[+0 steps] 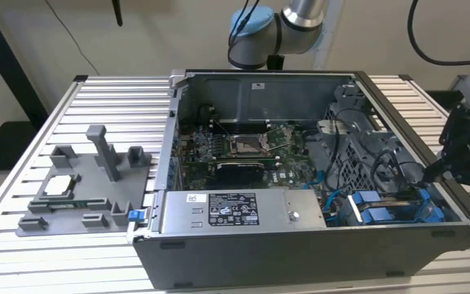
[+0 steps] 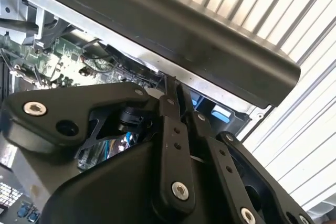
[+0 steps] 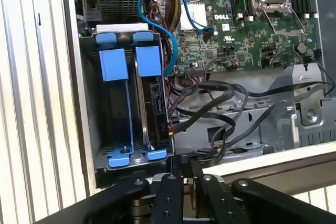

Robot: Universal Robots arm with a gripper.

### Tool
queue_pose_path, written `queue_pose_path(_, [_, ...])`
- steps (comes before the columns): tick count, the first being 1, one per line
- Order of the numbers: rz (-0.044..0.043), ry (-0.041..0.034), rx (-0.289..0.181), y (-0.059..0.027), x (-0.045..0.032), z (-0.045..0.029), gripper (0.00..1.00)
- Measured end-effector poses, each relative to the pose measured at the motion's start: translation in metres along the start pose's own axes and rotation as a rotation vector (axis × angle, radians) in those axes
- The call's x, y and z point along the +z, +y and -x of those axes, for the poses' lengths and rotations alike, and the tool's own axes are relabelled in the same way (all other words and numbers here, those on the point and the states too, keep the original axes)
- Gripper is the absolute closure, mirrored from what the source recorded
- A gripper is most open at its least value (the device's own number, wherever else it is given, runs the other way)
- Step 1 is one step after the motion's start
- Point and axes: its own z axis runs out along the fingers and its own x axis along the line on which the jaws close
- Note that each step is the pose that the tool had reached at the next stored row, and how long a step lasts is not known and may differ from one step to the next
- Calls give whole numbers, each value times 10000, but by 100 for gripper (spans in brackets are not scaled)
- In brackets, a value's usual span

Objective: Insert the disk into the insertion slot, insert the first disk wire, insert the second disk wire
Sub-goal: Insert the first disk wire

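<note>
The grey drive cage with the insertion slot [image 3: 88,129] stands at the case's front corner, on the exterior view's right [image 1: 431,197]. Two blue-framed carriers sit in it side by side, the outer one empty. I take the one nearer the motherboard for the disk [image 3: 149,61]; its connector edge [image 3: 157,95] is bare. Loose black wires [image 3: 210,103] lie beside it on the case floor, and one plug end [image 3: 170,129] rests by the disk's corner. My gripper [image 3: 185,157] hangs just above the cage's edge [image 1: 425,179], fingers pressed together [image 2: 175,85] with nothing visible between them.
The empty blue-fronted carrier [image 3: 113,64] fills the outer bay. A blue cable [image 3: 157,14] loops from the cage to the motherboard [image 1: 243,147]. The power supply [image 1: 235,211] lies along the front. A grey fixture tray [image 1: 80,190] sits on the slatted table [image 1: 22,257].
</note>
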Motion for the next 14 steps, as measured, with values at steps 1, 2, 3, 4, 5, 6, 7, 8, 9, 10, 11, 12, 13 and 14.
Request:
queue_pose_path(1, [-3, -4, 11, 1, -2, -2, 100])
queue_pose_path(2, [-6, -8, 29, 8, -8, -2, 100])
queue_pose_path(3, [-10, -19, 49, 19, -15, -2, 100])
queue_pose_path(4, [-12, -36, 71, 34, -23, -2, 100])
queue_pose_path(5, [-15, -54, 94, 52, -32, -2, 100])
queue_pose_path(6, [-20, -68, 119, 69, -44, -2, 100])
queue_pose_path(7, [-26, -78, 148, 83, -55, -1, 100])
queue_pose_path(8, [-32, -88, 183, 96, -69, 1, 100])
queue_pose_path(9, [-42, -92, 222, 108, -80, 2, 100])
queue_pose_path(10, [-45, -95, 239, 111, -89, 4, 100])
queue_pose_path(11, [-45, -97, 238, 111, -97, 5, 100])
queue_pose_path(12, [-45, -97, 239, 112, -105, 4, 100])
queue_pose_path(13, [-46, -96, 240, 112, -111, 1, 100])
queue_pose_path(14, [-47, -94, 240, 112, -114, -1, 100])
